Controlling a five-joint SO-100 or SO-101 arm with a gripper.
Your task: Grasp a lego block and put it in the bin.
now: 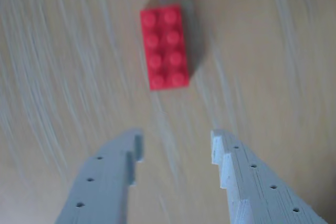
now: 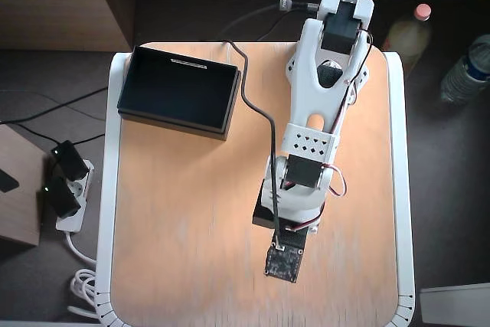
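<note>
In the wrist view the red lego block (image 1: 164, 46) lies flat on the wooden table, studs up, its long side pointing away from me. My gripper (image 1: 176, 136) is open and empty, and its two grey fingers stand apart just short of the block. In the overhead view the black bin (image 2: 178, 91) sits empty at the table's back left corner. The white arm (image 2: 318, 97) reaches from the back right towards the table's middle. There its wrist and camera board (image 2: 282, 259) hide both the gripper and the block.
The wooden table has a white rim (image 2: 109, 189). A black cable (image 2: 260, 112) runs from the back across the table to the wrist. Two bottles (image 2: 467, 70) stand on the floor at the right. A power strip (image 2: 65, 185) lies on the floor at the left.
</note>
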